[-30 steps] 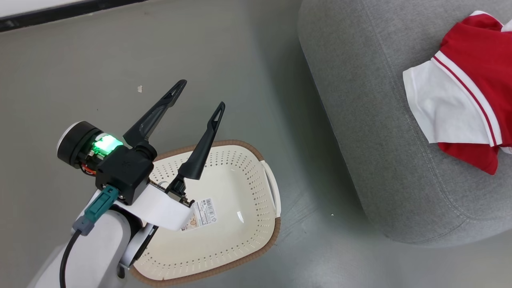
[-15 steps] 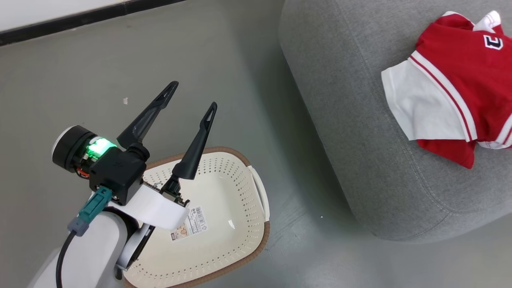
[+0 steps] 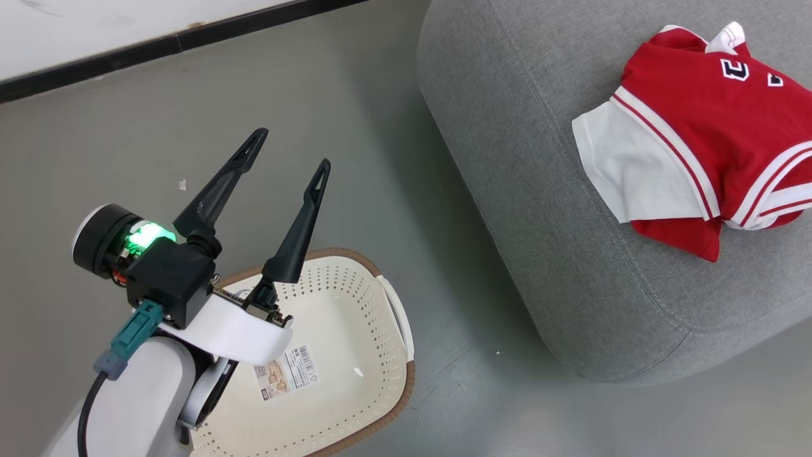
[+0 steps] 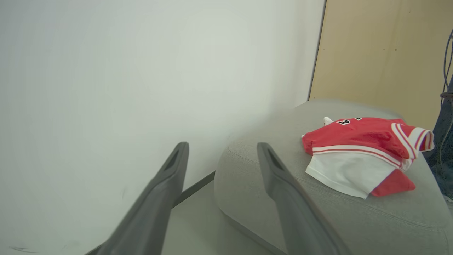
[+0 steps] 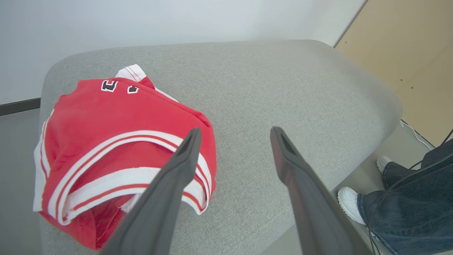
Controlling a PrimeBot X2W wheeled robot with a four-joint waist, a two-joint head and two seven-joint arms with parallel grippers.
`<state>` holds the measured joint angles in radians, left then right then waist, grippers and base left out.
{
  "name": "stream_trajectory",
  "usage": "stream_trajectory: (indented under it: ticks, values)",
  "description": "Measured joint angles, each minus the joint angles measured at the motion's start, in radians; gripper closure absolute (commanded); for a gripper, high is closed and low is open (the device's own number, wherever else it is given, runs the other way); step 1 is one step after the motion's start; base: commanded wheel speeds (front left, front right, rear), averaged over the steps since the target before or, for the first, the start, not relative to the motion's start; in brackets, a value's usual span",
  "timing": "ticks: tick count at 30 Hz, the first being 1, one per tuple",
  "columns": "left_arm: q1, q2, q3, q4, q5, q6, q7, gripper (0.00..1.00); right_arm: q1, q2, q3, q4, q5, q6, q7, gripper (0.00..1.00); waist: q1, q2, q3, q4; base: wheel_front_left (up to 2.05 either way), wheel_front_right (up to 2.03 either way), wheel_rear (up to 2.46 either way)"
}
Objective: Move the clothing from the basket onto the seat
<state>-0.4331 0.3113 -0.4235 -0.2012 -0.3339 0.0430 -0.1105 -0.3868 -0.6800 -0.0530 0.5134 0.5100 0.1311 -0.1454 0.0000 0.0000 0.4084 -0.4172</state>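
Note:
The red clothing (image 3: pixel 698 133) with white sleeves and striped trim lies crumpled on the grey seat (image 3: pixel 526 165), also seen as the clothing (image 4: pixel 361 152) (image 5: pixel 116 148) on the seat (image 4: pixel 354 216) (image 5: pixel 269 88) in both wrist views. The cream basket (image 3: pixel 355 355) stands on the floor at lower left, with only a barcode sticker (image 3: pixel 285 371) inside. My left gripper (image 3: pixel 290 149) (image 4: pixel 221 150) hangs open above the basket's far rim, holding nothing. My right gripper (image 5: pixel 235 136) is open above the seat, just right of the clothing, nothing between its fingers.
Grey floor (image 3: pixel 317 95) runs between basket and seat, bounded by a white wall with a dark baseboard (image 3: pixel 158 44). A person's legs in dark jeans and white shoes (image 5: pixel 400 191) stand beside the seat's far end. A tan panel (image 4: pixel 382 53) rises behind the seat.
The head camera has swung, shifting the whole picture left and down, so more of the clothing shows. The left gripper stays open over the basket.

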Motion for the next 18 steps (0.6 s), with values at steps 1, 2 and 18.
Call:
stream_trajectory:
  ticks: [1, 2, 18]
  values:
    - [0.004, 0.000, 0.003, 0.002, 0.000, 0.004, -0.006, 0.00, 0.000, -0.007, 0.003, -0.012, 0.004, 0.000, 0.000, 0.00, 0.0000, 0.0000, -0.004, -0.001, 0.00, 0.00, 0.00]
    - [0.008, -0.001, 0.005, 0.005, 0.000, 0.008, -0.007, 0.00, 0.000, -0.013, 0.007, -0.025, 0.009, 0.000, 0.000, 0.00, 0.0000, 0.0000, -0.008, -0.001, 0.00, 0.00, 0.00]
    - [0.073, -0.003, 0.078, 0.059, -0.008, 0.071, -0.050, 0.00, -0.100, 0.048, 0.169, -0.199, 0.003, 0.000, 0.001, 0.00, 0.0000, 0.0000, -0.066, 0.071, 0.00, 0.00, 0.00]
